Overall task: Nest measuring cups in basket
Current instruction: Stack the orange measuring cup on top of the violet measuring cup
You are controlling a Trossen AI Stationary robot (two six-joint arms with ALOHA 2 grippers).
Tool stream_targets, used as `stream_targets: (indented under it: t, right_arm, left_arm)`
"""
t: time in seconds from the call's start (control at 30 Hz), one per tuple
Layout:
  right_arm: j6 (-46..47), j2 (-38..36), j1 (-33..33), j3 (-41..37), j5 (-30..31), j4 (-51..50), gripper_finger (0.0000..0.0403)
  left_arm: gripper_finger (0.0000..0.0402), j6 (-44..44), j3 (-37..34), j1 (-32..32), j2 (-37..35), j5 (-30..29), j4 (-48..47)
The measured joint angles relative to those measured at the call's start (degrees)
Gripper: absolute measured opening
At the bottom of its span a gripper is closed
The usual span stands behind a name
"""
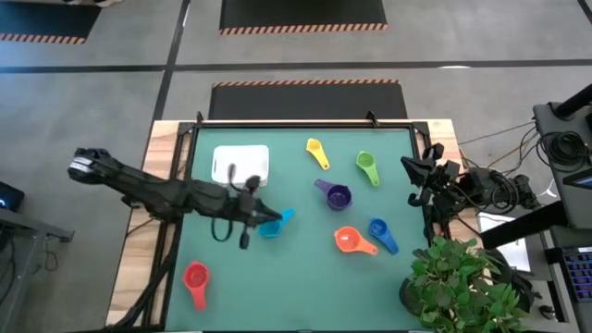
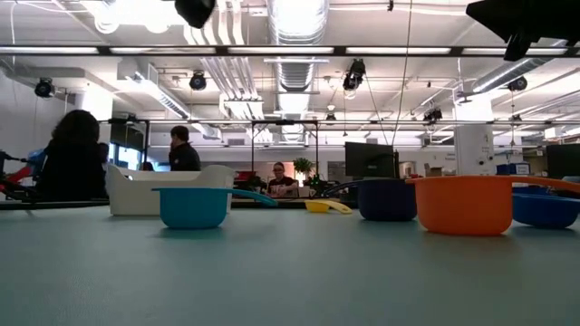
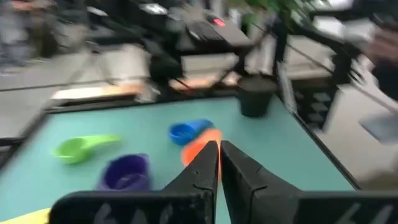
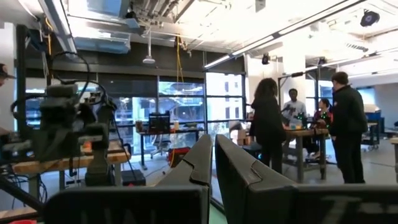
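Observation:
The white basket (image 1: 240, 165) stands on the green mat at the far left; in the low view the basket (image 2: 168, 188) shows behind the light blue cup (image 2: 193, 206). On the mat lie the yellow cup (image 1: 316, 153), green cup (image 1: 367, 167), purple cup (image 1: 334, 194), orange cup (image 1: 352, 241), dark blue cup (image 1: 381, 233), light blue cup (image 1: 277, 223) and red cup (image 1: 196, 280). My left gripper (image 1: 262, 212) hangs shut and holding nothing, above the mat beside the light blue cup; its wrist view shows the fingers (image 3: 208, 163) closed. My right gripper (image 4: 211, 152) waits shut at the table's right edge (image 1: 413, 169).
A potted plant (image 1: 458, 282) stands at the near right corner of the table. Bare mat lies along the near edge between the red cup and the orange cup. People stand and sit in the room behind the table.

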Motion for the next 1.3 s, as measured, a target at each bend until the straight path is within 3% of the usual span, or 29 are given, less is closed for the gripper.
stream_targets:
  t: [0.13,0.6,0.77,0.93,1.3]
  right_arm:
    - [0.7,0.0,0.0,0.0,0.0,0.0,0.0009]
    - [2.5,0.0,0.0,0.0,0.0,-0.2,0.0009]
    - [2.5,0.0,0.0,0.1,0.0,-0.2,0.0009]
    - [4.0,0.0,0.0,0.1,0.0,-1.3,0.0009]
    - [3.9,0.1,0.0,0.1,0.0,-1.5,0.0009]
  left_arm:
    - [0.0,2.1,3.4,0.0,7.2,4.1,-0.1]
    - [0.0,9.1,18.1,0.8,30.6,4.2,0.6]
    - [0.0006,10.7,23.4,1.9,37.4,11.0,2.8]
    - [0.0044,10.7,27.7,3.6,42.3,18.5,3.0]
    - [0.0164,16.7,28.8,5.0,47.5,18.0,2.6]
